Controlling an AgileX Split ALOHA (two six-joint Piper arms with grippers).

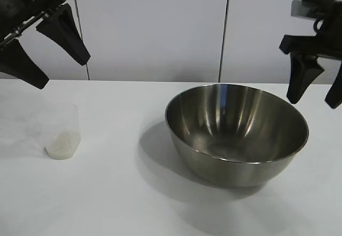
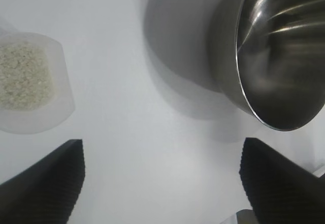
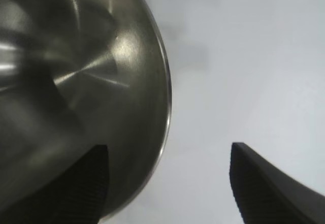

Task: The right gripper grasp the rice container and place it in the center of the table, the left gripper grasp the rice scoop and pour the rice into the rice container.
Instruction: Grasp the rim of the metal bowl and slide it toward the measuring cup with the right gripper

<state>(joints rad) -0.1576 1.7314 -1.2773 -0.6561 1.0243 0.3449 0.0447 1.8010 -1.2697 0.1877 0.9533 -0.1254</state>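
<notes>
The steel rice container point(image 1: 236, 134) stands upright on the white table point(image 1: 123, 193), right of centre. It also shows in the left wrist view point(image 2: 277, 56) and the right wrist view point(image 3: 76, 82). The clear plastic rice scoop point(image 1: 61, 131) stands at the left with white rice point(image 1: 62, 144) in its bottom; the left wrist view shows the scoop point(image 2: 30, 84) from above. My left gripper point(image 1: 61, 73) is open and empty, high above the scoop. My right gripper point(image 1: 315, 99) is open and empty, above the container's right rim, one finger over the bowl and one outside it.
A pale panelled wall point(image 1: 155, 27) rises behind the table's far edge. Bare tabletop lies between the scoop and the container and in front of both.
</notes>
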